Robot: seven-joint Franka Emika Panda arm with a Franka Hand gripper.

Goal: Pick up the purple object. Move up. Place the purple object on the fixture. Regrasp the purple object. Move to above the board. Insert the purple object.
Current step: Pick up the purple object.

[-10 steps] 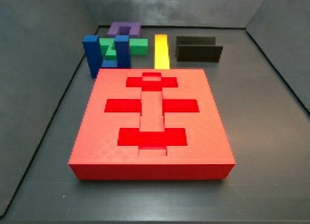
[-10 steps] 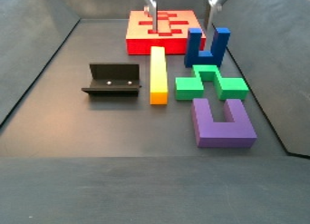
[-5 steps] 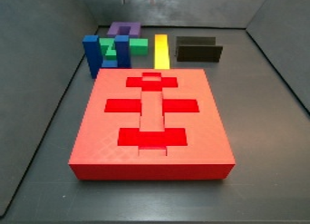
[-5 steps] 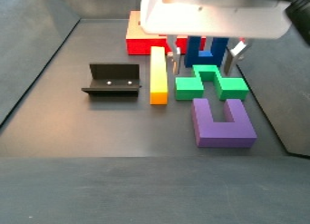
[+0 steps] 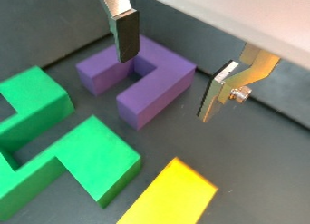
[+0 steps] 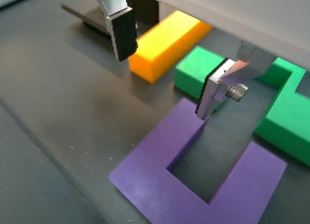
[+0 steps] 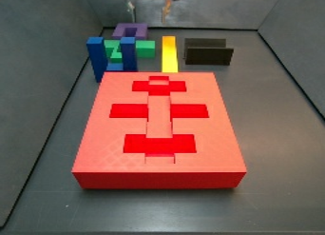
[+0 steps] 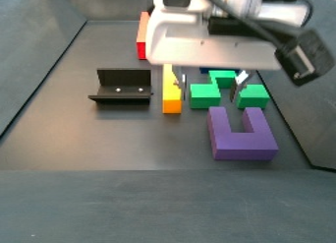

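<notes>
Side view, purple object point(image 8: 242, 132) flat on floor, green block point(image 8: 226, 91) just behind it, yellow bar point(image 8: 172, 82) and fixture point(image 8: 122, 87) beyond, gripper point(image 5: 176, 72) above purple object, fingers wide apart, holding nothing.

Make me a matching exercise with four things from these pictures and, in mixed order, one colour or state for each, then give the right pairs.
Things:
1. purple object
2. fixture
3. board
4. gripper

States:
A. red, with recessed cutouts
B. open, above the purple object
C. black, nothing on it
D. lying flat on the floor

Pairs: 1-D, 2-C, 3-A, 4-B
</notes>
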